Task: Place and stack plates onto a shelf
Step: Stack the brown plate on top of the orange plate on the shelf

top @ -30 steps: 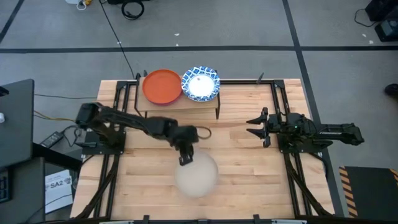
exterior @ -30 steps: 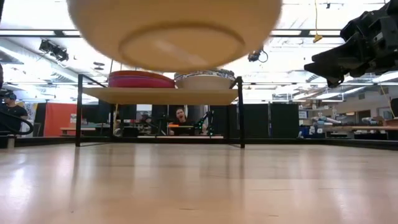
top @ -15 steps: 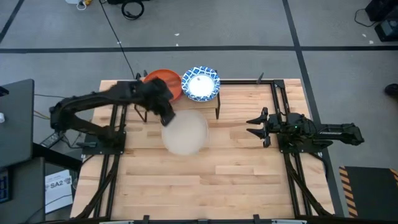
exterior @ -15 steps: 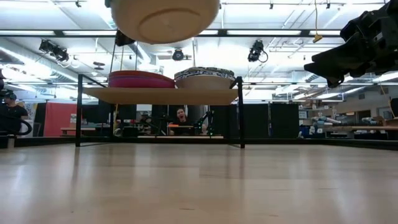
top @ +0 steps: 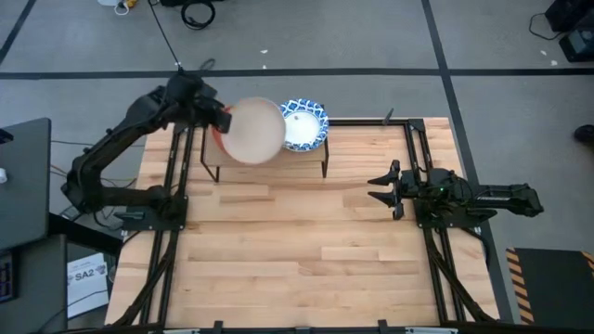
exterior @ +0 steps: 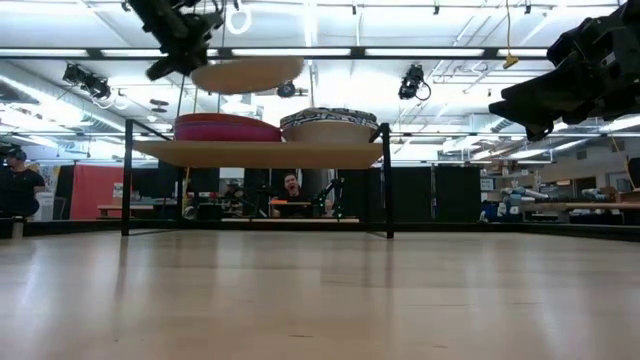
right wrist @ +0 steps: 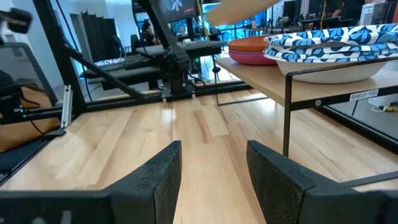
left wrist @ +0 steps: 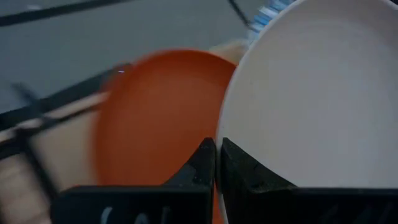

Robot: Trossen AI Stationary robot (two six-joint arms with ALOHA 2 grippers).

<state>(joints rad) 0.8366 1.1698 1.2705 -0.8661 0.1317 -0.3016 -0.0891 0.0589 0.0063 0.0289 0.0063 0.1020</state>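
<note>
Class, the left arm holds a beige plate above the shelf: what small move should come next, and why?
Probably lower it. The left end effector grips the beige plate, which hangs above the orange plate on the shelf, not yet touching.

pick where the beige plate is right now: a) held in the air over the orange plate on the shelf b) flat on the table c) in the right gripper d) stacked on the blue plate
a: the left gripper holds the beige plate above the orange plate on the shelf, not yet set down.
</note>
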